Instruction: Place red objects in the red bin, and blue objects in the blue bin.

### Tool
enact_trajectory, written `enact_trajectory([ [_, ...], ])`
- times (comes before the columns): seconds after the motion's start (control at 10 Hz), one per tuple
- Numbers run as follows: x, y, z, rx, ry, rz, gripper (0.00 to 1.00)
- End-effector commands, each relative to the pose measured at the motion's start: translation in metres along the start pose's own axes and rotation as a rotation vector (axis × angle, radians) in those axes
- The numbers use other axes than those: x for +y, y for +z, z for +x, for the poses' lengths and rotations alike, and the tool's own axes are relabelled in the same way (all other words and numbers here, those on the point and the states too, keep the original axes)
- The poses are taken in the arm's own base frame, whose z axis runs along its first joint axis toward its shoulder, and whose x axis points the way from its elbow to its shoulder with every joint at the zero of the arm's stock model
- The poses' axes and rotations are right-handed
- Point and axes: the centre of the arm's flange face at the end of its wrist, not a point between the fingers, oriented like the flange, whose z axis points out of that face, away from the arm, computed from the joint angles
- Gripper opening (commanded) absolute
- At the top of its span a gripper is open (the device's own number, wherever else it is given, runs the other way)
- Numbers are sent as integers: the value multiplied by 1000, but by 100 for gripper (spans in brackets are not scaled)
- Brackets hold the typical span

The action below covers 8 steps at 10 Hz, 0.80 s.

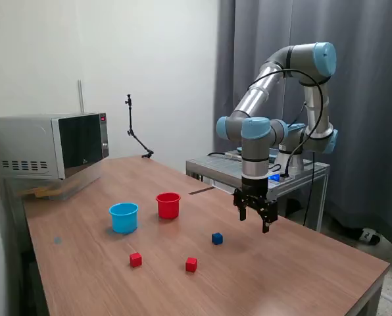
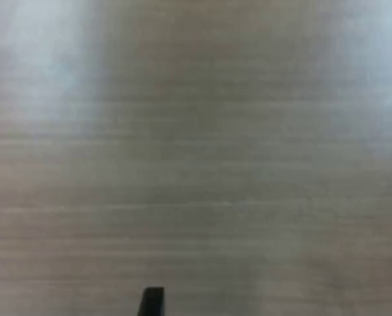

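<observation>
fingers spread, holding nothing, hanging over bare counter | blue cube nearest, two red cubes nearer the camera, cups behind | looks like pre-grasp: gotta swing over and drop onto a cube

The table is warm brown wood with a fine straight grain, which the wrist view shows as blurred pale grey-brown streaks, and on it stand a light blue cup and a red cup, both plain, with two plain red cubes and one dark blue cube. The arm is silver-grey with light blue joint caps and ends in a black gripper whose dark fingertips show in the wrist view. The microwave is silver with a black door and a small red mark, the wall is white, and the curtain is plain dark grey.
</observation>
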Motion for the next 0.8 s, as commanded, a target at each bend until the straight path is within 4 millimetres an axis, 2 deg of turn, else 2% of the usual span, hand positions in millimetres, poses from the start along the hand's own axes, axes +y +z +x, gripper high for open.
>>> enact_trajectory([
  [0.0,22,13,5,-9,78,-19,100],
  [0.1,27,22,1,-30,104,-27,100],
  [0.7,40,25,-40,-87,175,-33,100],
])
